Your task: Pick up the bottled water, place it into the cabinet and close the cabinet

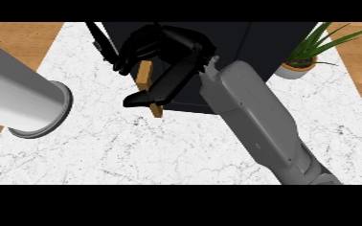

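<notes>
1. Marble, white with thin grey veins, covers the desk; bare wood shows past its corners at 10 and 2 o'clock.
2. The cabinet is a dark, flat-sided box at 12 o'clock, reaching toward the middle of the view. A light wooden edge, seemingly part of its door, runs down its left side, and a thin black bar slants away just left of it.
3. A potted plant stands at 2 o'clock, just beside the cabinet's right side: long green blades in a small pale round pot.
4. The right robot hand, black and glossy, sits at 12 o'clock in front of the cabinet's left part. Its fingers curl down over the wooden edge and its thumb stretches toward 7 o'clock, touching the edge's lower end. The grey, smooth forearm runs in from 5 o'clock and covers the cabinet's lower right corner.
5. A broad grey cylinder with a flared rim enters from 9 o'clock; no left robot hand shows on it.
6. The bottled water cannot be seen; whether it is inside the cabinet or hidden by the hand cannot be told.
</notes>
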